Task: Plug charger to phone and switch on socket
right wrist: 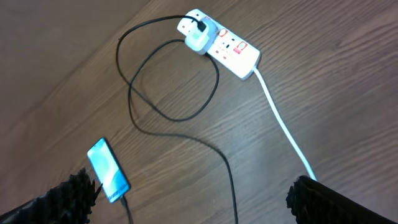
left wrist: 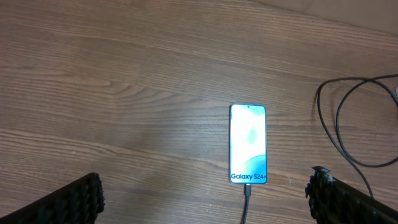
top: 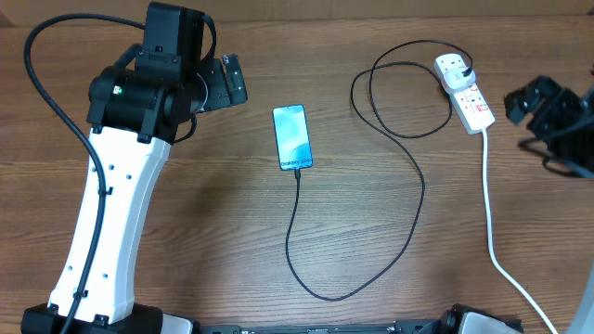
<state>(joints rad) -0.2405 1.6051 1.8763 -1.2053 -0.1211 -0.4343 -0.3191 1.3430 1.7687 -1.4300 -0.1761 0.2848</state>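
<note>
The phone [top: 291,137] lies flat mid-table, its blue screen [left wrist: 249,144] reading "Galaxy S24+". The charger [top: 411,218] is a thin black cable, and its connector tip [left wrist: 247,190] sits in the phone's bottom edge. It loops toward the front edge, then back up to a white plug [right wrist: 198,37] seated in the socket [right wrist: 233,50], a white strip with red switches [top: 467,93]. My left gripper [top: 230,82] hangs open above the table left of the phone, fingers [left wrist: 78,200] wide apart. My right gripper [top: 531,100] is open and empty, right of the socket.
The strip's thick white cord [top: 490,218] runs from the socket toward the front right edge. The charger's loops [top: 394,93] lie left of the socket. The left arm's white link [top: 107,213] spans the table's left side.
</note>
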